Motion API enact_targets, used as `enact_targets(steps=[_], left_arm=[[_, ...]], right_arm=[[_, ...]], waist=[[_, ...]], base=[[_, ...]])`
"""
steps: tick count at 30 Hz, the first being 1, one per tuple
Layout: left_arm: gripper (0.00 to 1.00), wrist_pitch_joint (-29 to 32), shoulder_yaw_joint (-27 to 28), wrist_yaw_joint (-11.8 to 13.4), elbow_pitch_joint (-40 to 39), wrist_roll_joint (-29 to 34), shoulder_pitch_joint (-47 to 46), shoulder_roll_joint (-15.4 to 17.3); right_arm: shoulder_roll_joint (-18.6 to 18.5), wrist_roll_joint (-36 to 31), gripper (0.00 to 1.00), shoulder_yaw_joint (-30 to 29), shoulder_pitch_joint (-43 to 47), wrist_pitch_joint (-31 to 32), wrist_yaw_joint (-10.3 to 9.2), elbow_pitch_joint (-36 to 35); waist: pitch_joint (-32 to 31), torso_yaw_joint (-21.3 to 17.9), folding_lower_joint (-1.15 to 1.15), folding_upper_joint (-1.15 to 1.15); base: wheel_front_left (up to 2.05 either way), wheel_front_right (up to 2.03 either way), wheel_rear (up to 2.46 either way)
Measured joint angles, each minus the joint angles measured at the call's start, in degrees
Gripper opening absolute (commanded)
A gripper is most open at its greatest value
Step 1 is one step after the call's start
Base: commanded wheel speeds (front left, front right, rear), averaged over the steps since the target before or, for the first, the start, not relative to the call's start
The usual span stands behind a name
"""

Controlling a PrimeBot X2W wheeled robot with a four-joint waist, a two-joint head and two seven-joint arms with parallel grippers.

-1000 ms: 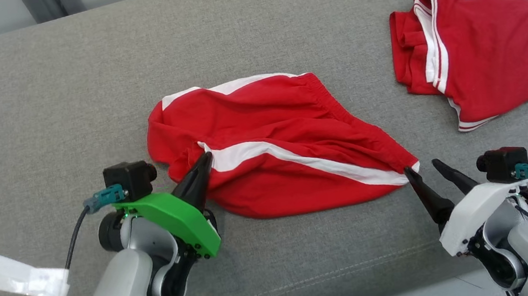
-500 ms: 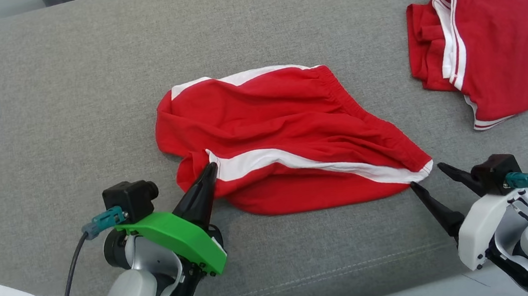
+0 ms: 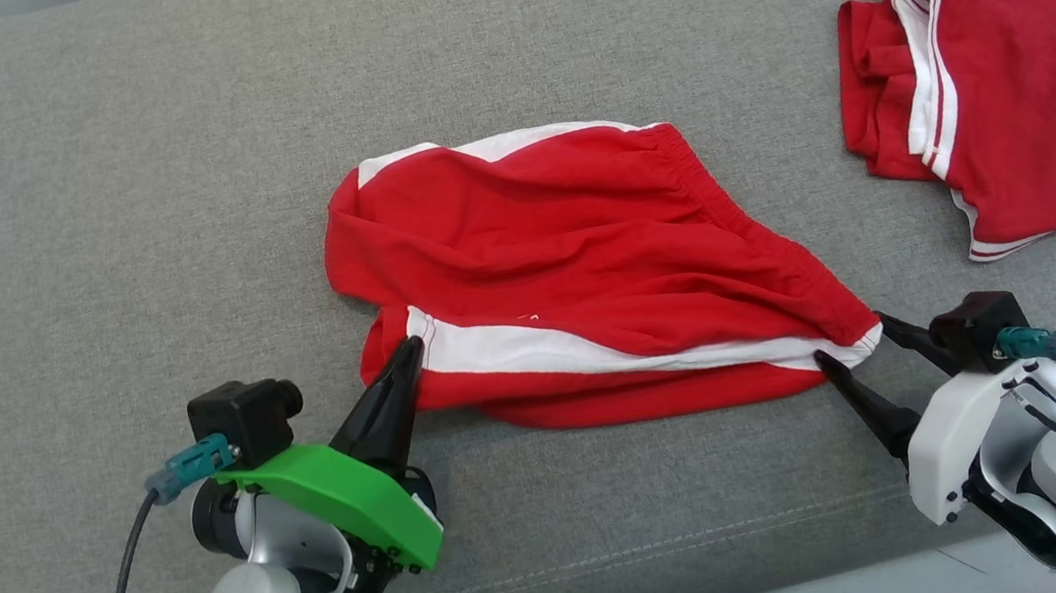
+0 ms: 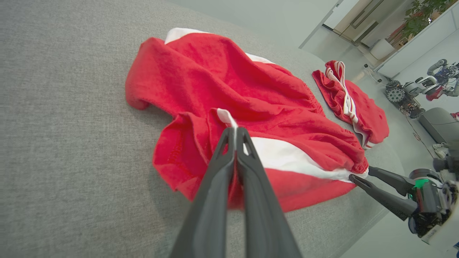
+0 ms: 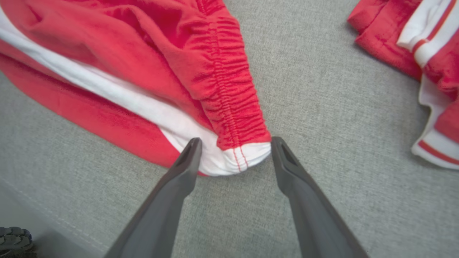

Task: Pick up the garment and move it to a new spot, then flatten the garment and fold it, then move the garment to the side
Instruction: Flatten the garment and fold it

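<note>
On a grey woven surface (image 3: 121, 185) in a pale room (image 4: 279, 21) lies the garment (image 3: 584, 259).

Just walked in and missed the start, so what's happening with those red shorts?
The robot is working on the red shorts lying crumpled on the grey cushion. Its left gripper is shut on the shorts' white-striped edge. Its right gripper is open, fingers either side of the waistband corner, not yet closed. A second red garment lies apart at the far right.

Right pincer (image 3: 847, 338) now astride corner of garment (image 3: 584, 259), drawn flatter
</note>
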Motion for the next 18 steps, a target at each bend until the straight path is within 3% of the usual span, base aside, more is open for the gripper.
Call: enact_targets(steps=[2,5,6,10,18], left_arm=[[0.0,0.18,0.16,0.23,-0.48,0.0,0.33,0.26],[0.0,0.43,0.37,0.75,-1.3,0.0,1.35,0.53],[0.0,0.49,0.43,0.96,-1.59,0.0,1.49,0.58],[0.0,0.77,0.56,1.26,-2.42,0.0,1.99,0.77],[0.0,0.91,2.23,1.93,-3.49,-0.49,2.46,1.99]], right_arm=[[0.15,0.2,0.84,-0.08,0.0,0.03,0.15,0.32],[0.55,0.47,0.78,-0.1,-0.02,0.02,0.21,0.65],[0.89,1.14,0.56,-0.44,-0.02,0.0,0.22,0.74],[1.85,2.8,0.02,-0.97,-0.02,-0.14,0.45,0.83],[2.08,6.46,0.0,-1.23,-0.04,0.48,1.47,0.26]], waist=[[0.02,-0.02,0.0,0.0],[0.07,-0.15,0.0,0.0],[0.07,-0.2,0.0,0.0],[0.02,-0.41,0.0,0.0],[-1.33,-0.65,0.0,0.0]], base=[[0.0,0.0,0.0],[0.0,0.0,0.0],[0.0,0.0,0.0],[0.0,0.0,0.0],[0.0,0.0,0.0]])
